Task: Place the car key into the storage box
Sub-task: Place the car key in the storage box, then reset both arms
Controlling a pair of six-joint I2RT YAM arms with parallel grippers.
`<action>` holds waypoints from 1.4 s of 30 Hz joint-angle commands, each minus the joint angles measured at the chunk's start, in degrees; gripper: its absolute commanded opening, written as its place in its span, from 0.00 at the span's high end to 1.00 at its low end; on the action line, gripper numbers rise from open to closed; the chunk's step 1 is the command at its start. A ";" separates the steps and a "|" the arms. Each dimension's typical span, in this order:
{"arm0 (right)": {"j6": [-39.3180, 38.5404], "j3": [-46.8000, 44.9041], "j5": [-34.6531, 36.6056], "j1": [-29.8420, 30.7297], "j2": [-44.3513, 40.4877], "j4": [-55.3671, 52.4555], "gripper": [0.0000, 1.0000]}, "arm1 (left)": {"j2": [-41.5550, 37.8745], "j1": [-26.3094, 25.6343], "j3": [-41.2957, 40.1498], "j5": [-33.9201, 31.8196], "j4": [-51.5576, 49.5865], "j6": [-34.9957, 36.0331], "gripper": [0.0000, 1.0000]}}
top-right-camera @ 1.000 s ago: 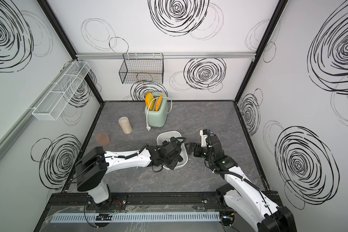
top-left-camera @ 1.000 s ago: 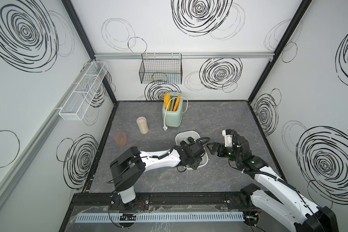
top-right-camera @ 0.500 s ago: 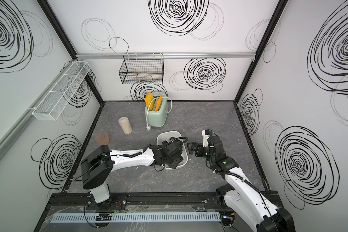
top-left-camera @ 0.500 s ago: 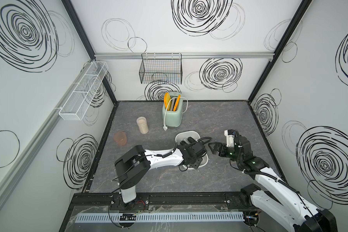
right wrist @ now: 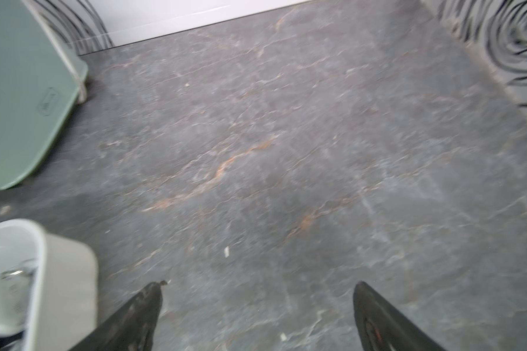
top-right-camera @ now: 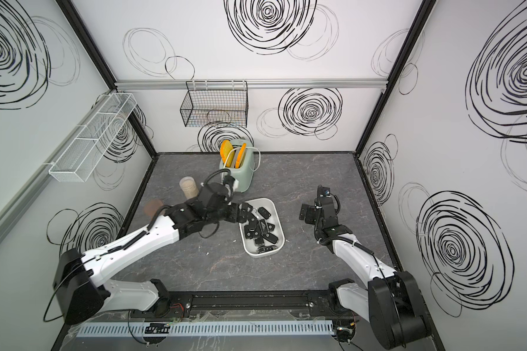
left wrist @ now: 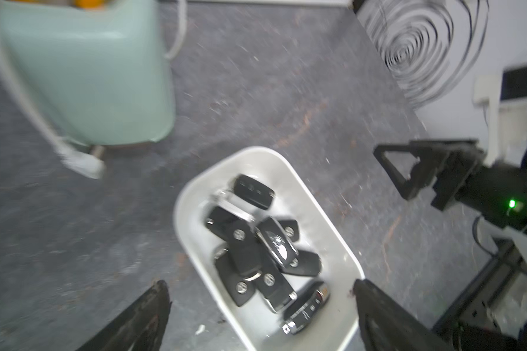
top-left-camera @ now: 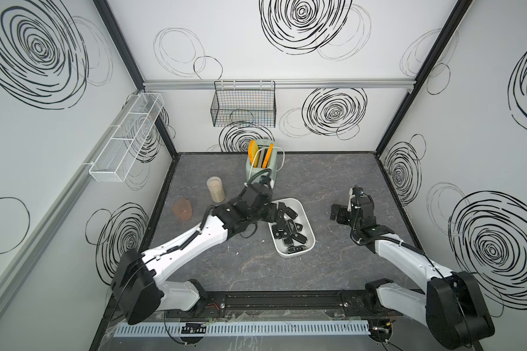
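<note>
The grey marbled table (top-left-camera: 332, 261) carries everything. The left arm (top-left-camera: 195, 240) reaches from the front left corner toward the table's middle, and the right arm (top-left-camera: 402, 252) reaches in from the front right corner. A mint-green toaster (top-left-camera: 273, 170) stands at the middle of the back edge. The storage box (top-left-camera: 305, 217) sits near the table's middle, in front of the toaster and between the two arms' ends. The left gripper (left wrist: 260, 291) hangs over the back left part of the box, its jaws spread wide with nothing between them. The right gripper (right wrist: 257, 288) hovers over bare table, to the right of the box and apart from it, its jaws likewise wide apart and empty. Black car keys (left wrist: 256, 249) lie heaped inside the box. The wrist view is smeared, so I cannot tell which of them is the task's own key.
</note>
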 commanded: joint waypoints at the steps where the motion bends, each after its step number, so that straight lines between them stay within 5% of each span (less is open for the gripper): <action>1: -9.44 0.28 9.51 -1.74 3.09 9.25 0.01 | -6.37 10.24 -5.64 2.10 1.63 1.05 0.02; 6: -11.59 -5.98 10.18 -4.52 5.37 24.96 0.01 | -15.17 30.99 -15.08 4.82 6.88 5.11 0.02; 8: -13.62 -8.45 10.47 -4.70 6.56 32.35 0.01 | -16.05 34.90 -17.28 1.84 7.74 7.67 0.02; 20: -17.64 -13.80 6.57 -8.02 18.48 62.17 0.01 | -16.50 35.16 -34.50 -6.37 35.33 22.47 0.02; 25: -14.36 -12.88 -3.49 -13.37 17.55 57.51 0.01 | -11.48 37.03 -38.90 -4.76 48.53 22.61 0.02; 34: -16.60 -16.74 -14.96 -15.42 19.71 66.16 0.01 | 3.68 38.07 -40.59 -3.26 72.31 22.77 0.02; 35: -16.24 -18.34 -15.08 -15.59 21.46 72.29 0.01 | 5.62 38.10 -40.36 -3.26 74.76 22.36 0.02; 37: -16.40 -16.65 -15.45 -15.73 19.47 65.15 0.01 | 8.16 38.41 -38.84 -1.97 75.72 21.25 0.02; 42: -16.40 -17.35 -15.53 -15.69 19.77 67.51 0.01 | 10.23 34.10 -39.91 -1.88 79.59 26.60 0.02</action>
